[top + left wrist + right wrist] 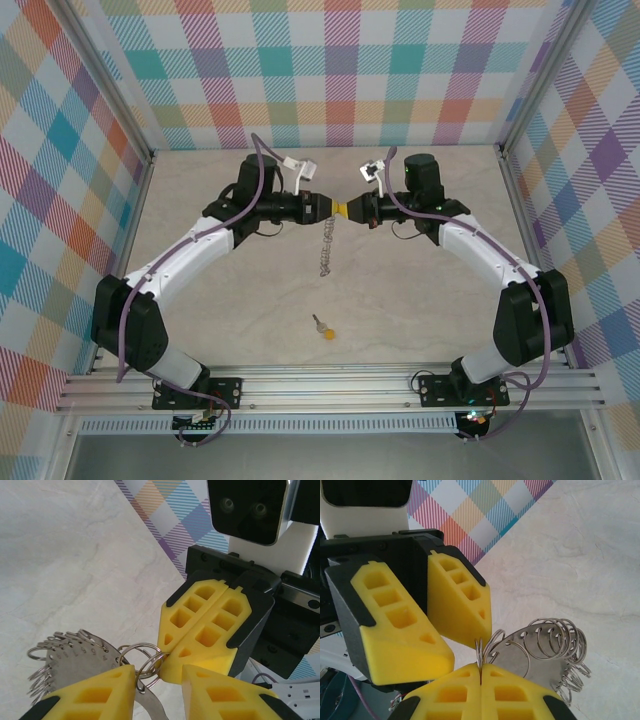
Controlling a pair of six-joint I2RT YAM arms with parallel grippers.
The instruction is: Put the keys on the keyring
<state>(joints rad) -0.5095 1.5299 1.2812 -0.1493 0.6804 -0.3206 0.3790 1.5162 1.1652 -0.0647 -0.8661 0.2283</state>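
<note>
The keyring [326, 248] hangs as a silvery string below the spot where both grippers meet above the table's middle. Up close it is a thin metal plate [547, 652] carrying several split rings [75, 652]. My right gripper [480, 666] is shut on one ring's edge, pinched between its yellow pads. My left gripper [159, 672] faces it with its jaws apart. Its left finger [100, 692] touches the ring, and the right gripper's tip sits in the gap. The key [322, 328], tiny with a yellow-orange head, lies on the table nearer the arm bases, away from both grippers.
Pale marbled table [420, 300] enclosed by checked walls [330, 70] at the back and both sides. An aluminium rail [330, 385] runs along the near edge by the arm bases.
</note>
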